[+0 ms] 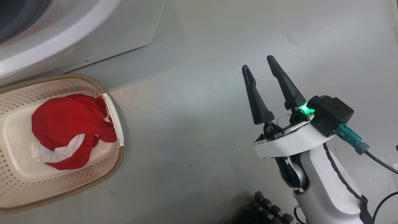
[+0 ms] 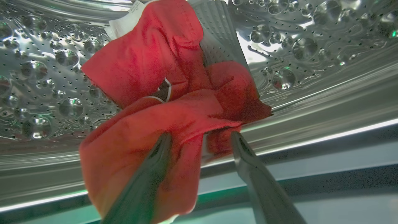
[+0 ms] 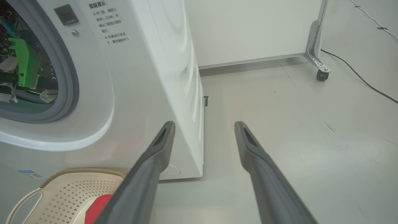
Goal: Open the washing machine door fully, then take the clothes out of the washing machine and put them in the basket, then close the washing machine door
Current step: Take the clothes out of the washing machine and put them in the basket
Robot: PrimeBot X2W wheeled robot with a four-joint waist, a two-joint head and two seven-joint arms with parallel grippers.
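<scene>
A red garment (image 1: 68, 124) with a white stripe lies bunched in the cream basket (image 1: 46, 88) on the floor before the white washing machine (image 1: 93, 37). Inside the perforated steel drum (image 2: 46, 77) lies another red garment (image 2: 161, 62). My left gripper (image 2: 200, 135) stands open at it, one finger pressed into the cloth and a fold lying between the fingers. In the right wrist view my left arm (image 3: 23, 67), lit green, reaches into the machine's (image 3: 140, 77) round opening. My right gripper (image 1: 258, 62) hangs open and empty over bare floor, right of the basket (image 3: 71, 189). The washing machine door is out of view.
A grey rubber gasket (image 3: 67, 93) rings the machine's opening. Grey floor (image 3: 295, 130) stretches to the right of the machine. A white panel on a caster (image 3: 321, 74) stands at the back, and a black cable (image 3: 357, 74) runs across the floor.
</scene>
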